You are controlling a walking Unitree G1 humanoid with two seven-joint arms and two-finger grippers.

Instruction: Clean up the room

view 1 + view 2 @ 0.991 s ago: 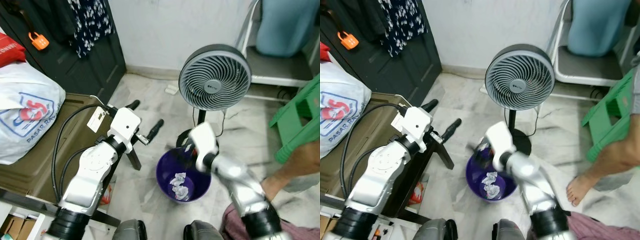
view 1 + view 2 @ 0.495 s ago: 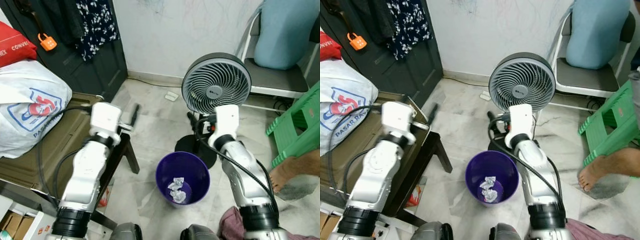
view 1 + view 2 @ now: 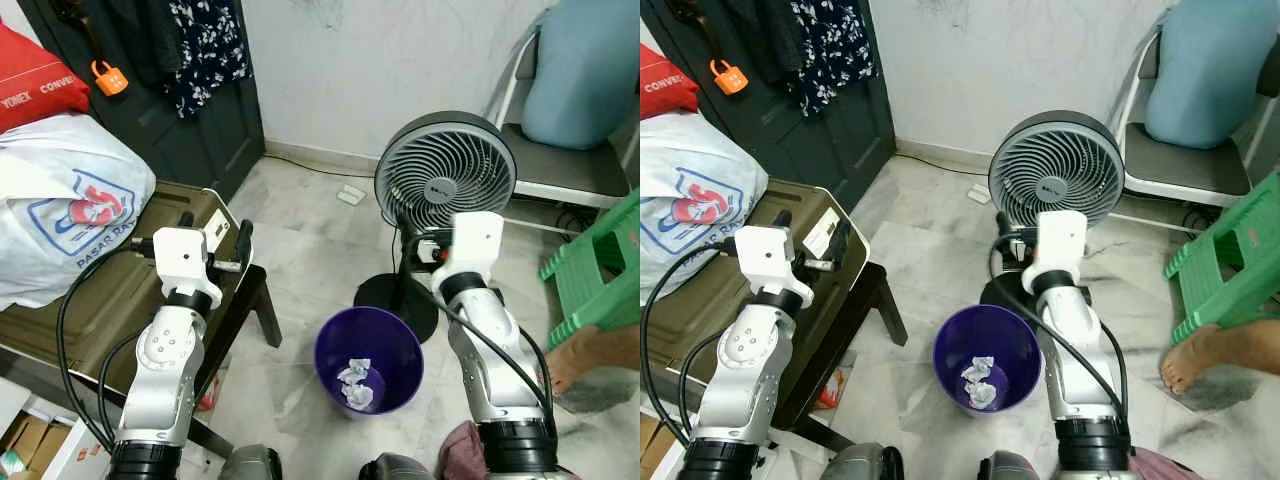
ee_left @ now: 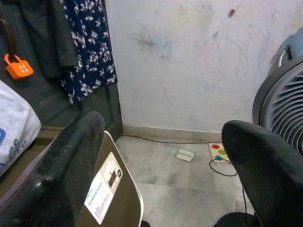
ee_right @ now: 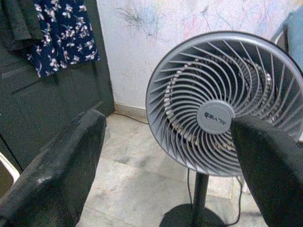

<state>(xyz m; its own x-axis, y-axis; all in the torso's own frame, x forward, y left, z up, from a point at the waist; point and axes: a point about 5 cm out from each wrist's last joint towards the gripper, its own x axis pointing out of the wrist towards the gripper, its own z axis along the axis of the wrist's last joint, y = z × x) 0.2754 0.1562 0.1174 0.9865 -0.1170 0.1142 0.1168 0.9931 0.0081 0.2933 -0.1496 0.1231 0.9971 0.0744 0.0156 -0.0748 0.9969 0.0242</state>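
A purple bin stands on the marble floor between my arms, with crumpled white paper at its bottom. My left gripper is held up over the corner of the olive table, open, with nothing between its fingers. My right gripper is raised beyond the bin and points at the standing fan. It is open and holds nothing; one of its fingers frames the fan's grille.
A white plastic bag lies on the olive table. A green stool and a person's foot are at the right. A chair with a blue cushion stands behind the fan. A small flat item lies near the wall.
My right gripper has lifted from just over the bin and now faces the fan. My left gripper has drawn back over the table corner. The camera has tilted up a little.
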